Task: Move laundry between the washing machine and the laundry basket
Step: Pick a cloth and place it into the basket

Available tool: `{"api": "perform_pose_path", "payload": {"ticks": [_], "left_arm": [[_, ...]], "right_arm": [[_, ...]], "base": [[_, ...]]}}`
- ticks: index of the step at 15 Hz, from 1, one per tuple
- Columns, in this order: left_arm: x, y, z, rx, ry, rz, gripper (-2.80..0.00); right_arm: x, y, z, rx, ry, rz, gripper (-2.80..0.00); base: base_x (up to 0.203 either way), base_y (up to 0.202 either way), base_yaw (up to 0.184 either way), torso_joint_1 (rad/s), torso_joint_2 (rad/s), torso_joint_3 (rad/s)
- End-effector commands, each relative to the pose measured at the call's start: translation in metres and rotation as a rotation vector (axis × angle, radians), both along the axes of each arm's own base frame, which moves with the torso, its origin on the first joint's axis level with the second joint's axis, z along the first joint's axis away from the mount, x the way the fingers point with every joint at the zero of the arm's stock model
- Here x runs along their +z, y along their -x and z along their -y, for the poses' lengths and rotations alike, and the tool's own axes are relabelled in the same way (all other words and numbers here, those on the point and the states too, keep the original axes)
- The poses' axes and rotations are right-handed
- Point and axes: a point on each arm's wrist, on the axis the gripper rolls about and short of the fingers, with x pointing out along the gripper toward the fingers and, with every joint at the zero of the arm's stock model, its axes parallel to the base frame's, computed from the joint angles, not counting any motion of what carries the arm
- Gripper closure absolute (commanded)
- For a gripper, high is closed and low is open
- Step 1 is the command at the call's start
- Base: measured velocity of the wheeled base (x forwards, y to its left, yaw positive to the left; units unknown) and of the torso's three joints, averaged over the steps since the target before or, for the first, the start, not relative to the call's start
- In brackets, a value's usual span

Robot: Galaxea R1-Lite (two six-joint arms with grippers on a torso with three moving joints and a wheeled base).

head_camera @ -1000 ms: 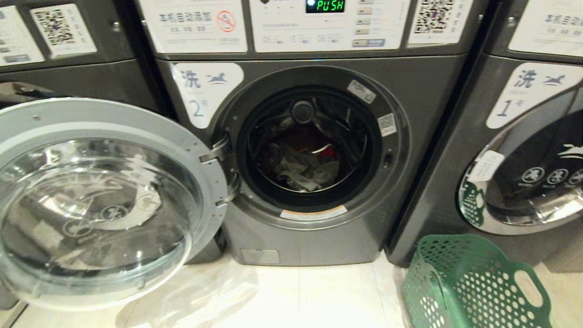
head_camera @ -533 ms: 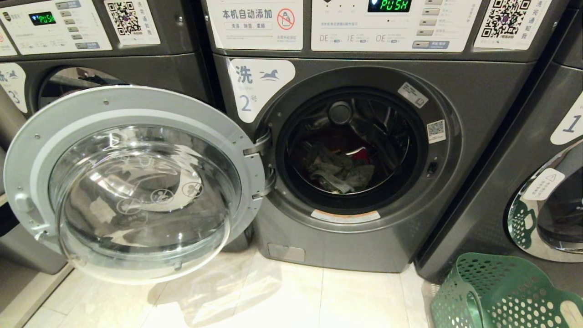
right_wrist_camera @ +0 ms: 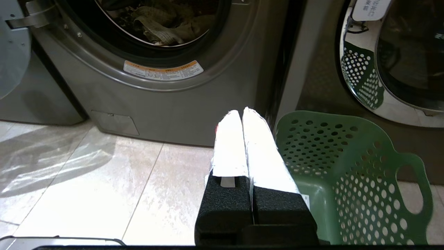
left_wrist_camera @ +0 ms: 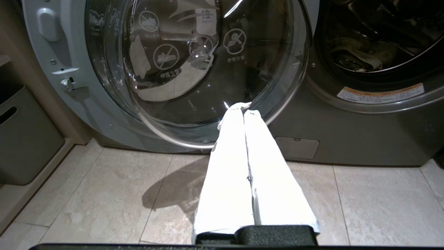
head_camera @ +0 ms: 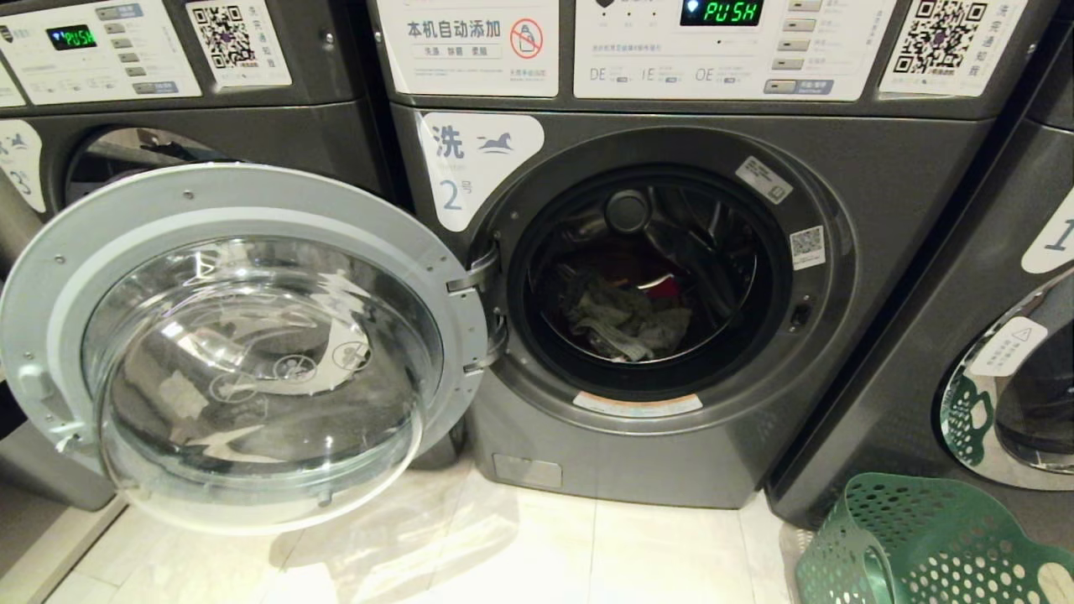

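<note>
The washing machine (head_camera: 881, 193) marked 2 stands straight ahead, its round glass door (head_camera: 243, 344) swung wide open to the left. Inside the drum lies the laundry (head_camera: 629, 323), a grey-beige striped garment with a bit of pink-red behind it; the laundry (right_wrist_camera: 163, 24) also shows in the right wrist view. The green laundry basket (head_camera: 923, 545) stands on the floor at the lower right, empty as far as I see. My left gripper (left_wrist_camera: 242, 109) is shut and empty, low in front of the open door. My right gripper (right_wrist_camera: 241, 113) is shut and empty, beside the laundry basket (right_wrist_camera: 350, 166).
A machine marked 1 (head_camera: 1040, 335) stands to the right with its door shut, another machine (head_camera: 193, 126) to the left behind the open door. A grey bin (left_wrist_camera: 24, 139) sits at the far left. Pale floor tiles (head_camera: 638, 554) lie before the machines.
The whole head view has shifted: the machines and basket now sit further right and slightly lower, so the camera has turned left. The laundry, door and basket have not moved themselves.
</note>
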Motion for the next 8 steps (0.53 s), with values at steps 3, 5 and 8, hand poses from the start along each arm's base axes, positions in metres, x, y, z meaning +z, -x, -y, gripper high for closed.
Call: {"api": "perform_pose_path", "payload": {"ticks": [3, 5, 8], "left_arm": [[-0.0110, -0.0034, 0.0000, 0.000, 0.000, -0.041, 0.00], [-0.0112, -0.0033, -0.0001, 0.001, 0.002, -0.041, 0.00], [-0.0111, -0.0034, -0.0001, 0.001, 0.002, -0.043, 0.00]], "right_arm": [[0.0000, 0.0000, 0.0000, 0.000, -0.001, 0.000, 0.00], [0.0000, 0.0000, 0.0000, 0.000, -0.001, 0.000, 0.00], [0.0000, 0.0000, 0.0000, 0.000, -0.001, 0.000, 0.00]], "base": [[0.192, 0.000, -0.002, 0.002, 0.00, 0.001], [0.195, 0.000, -0.001, -0.002, 0.00, 0.001], [0.090, 0.000, 0.000, 0.007, 0.00, 0.002]]}}
